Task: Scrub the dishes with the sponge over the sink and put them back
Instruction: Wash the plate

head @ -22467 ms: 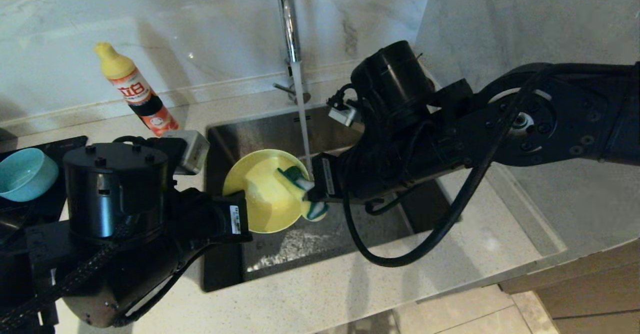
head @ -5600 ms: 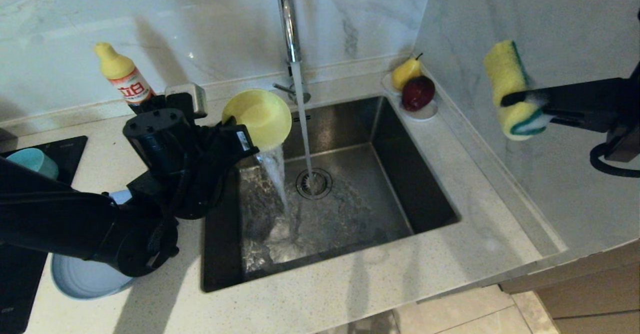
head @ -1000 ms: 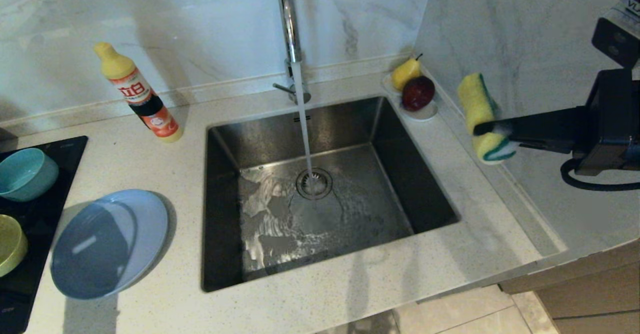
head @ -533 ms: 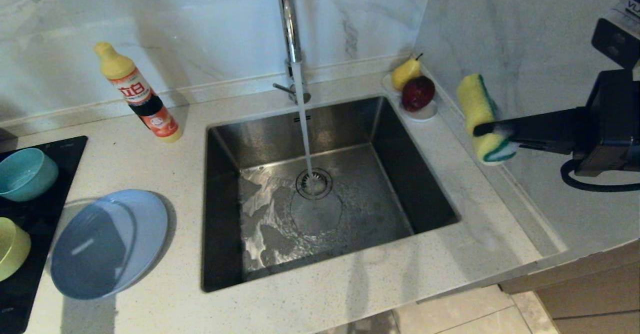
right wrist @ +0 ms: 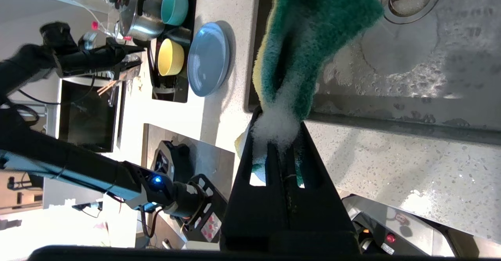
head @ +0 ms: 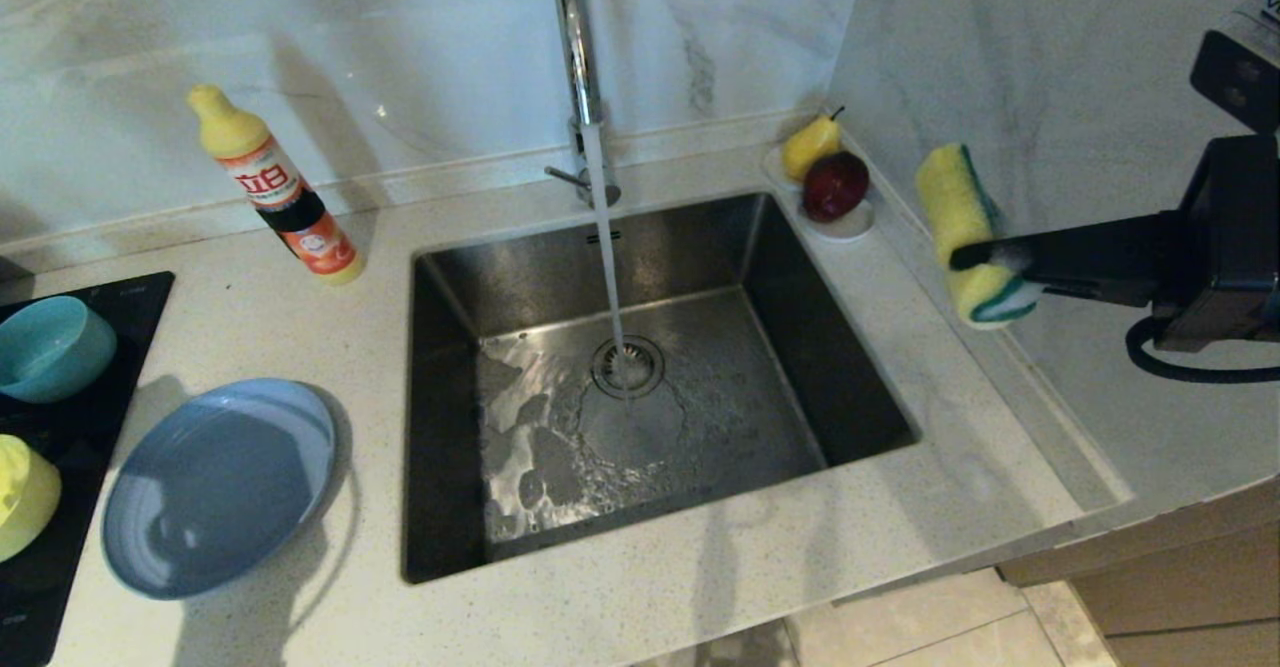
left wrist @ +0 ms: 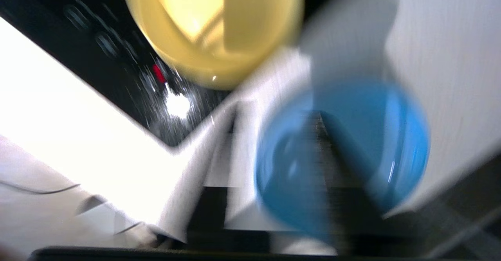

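Observation:
My right gripper [head: 985, 252] [right wrist: 278, 124] hangs to the right of the sink [head: 760, 397], shut on the foamy yellow-and-green sponge [head: 955, 202] [right wrist: 313, 30]. On the counter left of the sink lies the grey-blue plate [head: 220, 487] [right wrist: 207, 59]. The teal bowl [head: 50, 347] and the yellow bowl [head: 20, 497] [left wrist: 211, 30] sit on the black stove at the far left. My left gripper [left wrist: 276, 108] is outside the head view. Its wrist view is blurred and shows it open to the left of the plate [left wrist: 383, 143], beside the yellow bowl, holding nothing.
Water runs from the chrome tap [head: 580, 57] onto the drain strainer [head: 628, 365]. A detergent bottle [head: 275, 187] stands at the back left. A saucer with a pear and an apple [head: 825, 172] sits at the sink's back right corner.
The yellow bowl has moved from over the sink to the stove at the left edge, and the shadow over the plate has changed shape. The right gripper and sponge have moved up and to the right of the sink.

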